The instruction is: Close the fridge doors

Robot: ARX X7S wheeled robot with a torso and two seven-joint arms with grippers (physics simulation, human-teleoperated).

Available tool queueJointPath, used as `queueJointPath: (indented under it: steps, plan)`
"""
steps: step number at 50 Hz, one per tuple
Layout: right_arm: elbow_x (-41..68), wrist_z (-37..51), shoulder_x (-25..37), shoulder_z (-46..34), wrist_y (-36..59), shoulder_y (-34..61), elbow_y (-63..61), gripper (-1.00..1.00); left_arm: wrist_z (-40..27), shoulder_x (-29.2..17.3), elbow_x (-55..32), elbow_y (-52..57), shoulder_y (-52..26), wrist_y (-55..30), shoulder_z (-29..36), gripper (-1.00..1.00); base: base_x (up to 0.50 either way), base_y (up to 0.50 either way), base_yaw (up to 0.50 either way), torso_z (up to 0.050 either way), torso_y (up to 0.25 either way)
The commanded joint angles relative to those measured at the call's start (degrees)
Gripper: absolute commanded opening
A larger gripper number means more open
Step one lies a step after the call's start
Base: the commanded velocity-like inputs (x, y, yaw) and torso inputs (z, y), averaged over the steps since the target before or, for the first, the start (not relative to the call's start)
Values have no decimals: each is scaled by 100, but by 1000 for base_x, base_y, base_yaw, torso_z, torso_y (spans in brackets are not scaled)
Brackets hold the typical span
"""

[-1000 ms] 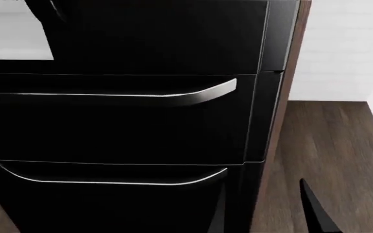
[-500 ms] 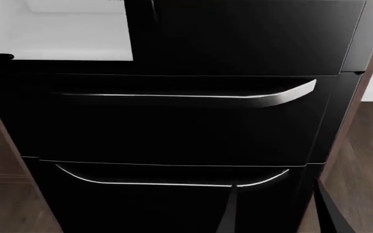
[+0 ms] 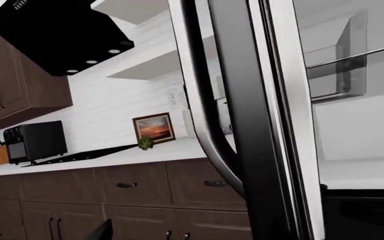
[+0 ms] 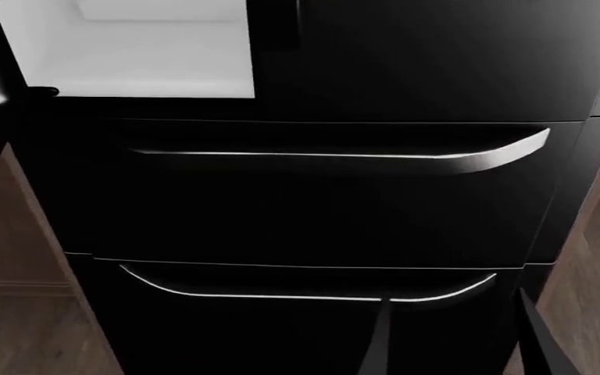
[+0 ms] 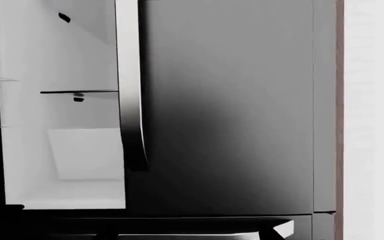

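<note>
Right wrist view shows the right door (image 5: 225,110) shut, the left door (image 3: 245,125) ajar at nine o'clock; only the right gripper's fingertips visible, so a blind push could glance off its handle (image 3: 209,125).

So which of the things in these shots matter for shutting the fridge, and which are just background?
For the job:
- open left fridge door, edge-on, with its curved handle
- right fridge door, looks shut
- white fridge interior, exposed

Just there:
- two drawers
- framed picture
- toaster oven
- range hood
- wooden cabinets
</note>
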Motion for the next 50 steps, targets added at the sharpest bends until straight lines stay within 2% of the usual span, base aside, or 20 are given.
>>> queueJointPath:
  steps: [1, 11, 29, 40, 50]
  plan:
    - [47, -63, 16, 30, -20, -29, -5, 100, -84, -46, -54, 23, 35, -4, 23, 100, 0, 0, 0, 0, 0]
    - [332, -198, -29, -8, 193, 20, -5, 100, -136, -94, -76, 34, 45, -23, 83, 100, 0, 0, 0, 0, 0]
    - [243, -128, 0, 34, 414, 7, -104, 100, -244, -150, -154, 66, 89, 2, 89, 100, 406, 0, 0, 0, 0]
    - [276, -115, -38, 29, 756, 64, -209, 100, -309, -156, -229, 48, 151, 68, 45, 100, 9, 0, 0, 0, 0]
    - [297, -193, -40, 58, 682, 36, -177, 100, -348, -188, -242, 15, 165, 96, 76, 100, 0, 448, 0, 0, 0]
